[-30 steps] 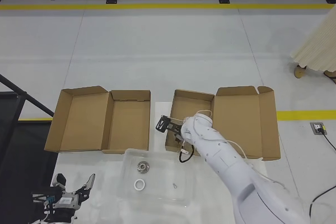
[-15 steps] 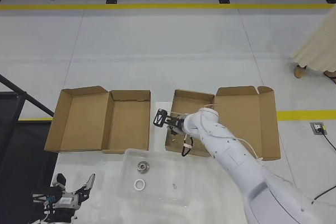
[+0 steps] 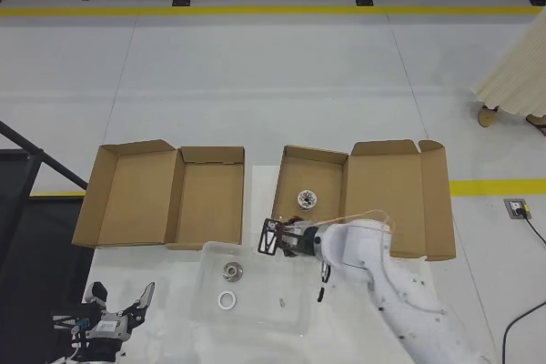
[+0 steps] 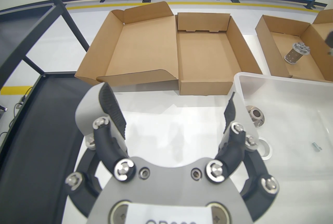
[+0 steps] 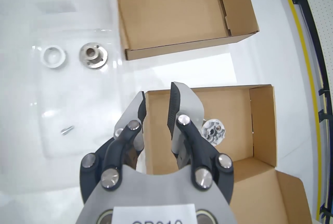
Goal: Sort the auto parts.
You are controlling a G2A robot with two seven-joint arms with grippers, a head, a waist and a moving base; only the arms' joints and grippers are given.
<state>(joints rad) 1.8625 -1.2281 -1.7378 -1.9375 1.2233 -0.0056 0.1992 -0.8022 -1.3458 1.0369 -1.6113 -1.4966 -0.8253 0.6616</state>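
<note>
Right gripper [image 3: 264, 238], frame centre: ribbed pads [image 5: 172, 108] slightly parted, empty, at near edge of the cardboard box [image 3: 296, 177]. Round patterned metal part [image 3: 307, 198] lies inside it. Flanged hub [image 3: 230, 269], white ring [image 3: 227, 299] and small pin [image 3: 281, 301] in clear plastic bin [image 3: 255, 320]. Left gripper [image 3: 122, 293], lower left: spread wide, empty.

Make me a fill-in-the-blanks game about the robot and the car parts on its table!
1. The clear bin holds ___ parts: a metal hub, a white ring and a small screw.
2. The patterned round part lies in a box made of ___.
3. The right gripper is ___ and holds nothing.

Missing words: three; cardboard; open.
</note>
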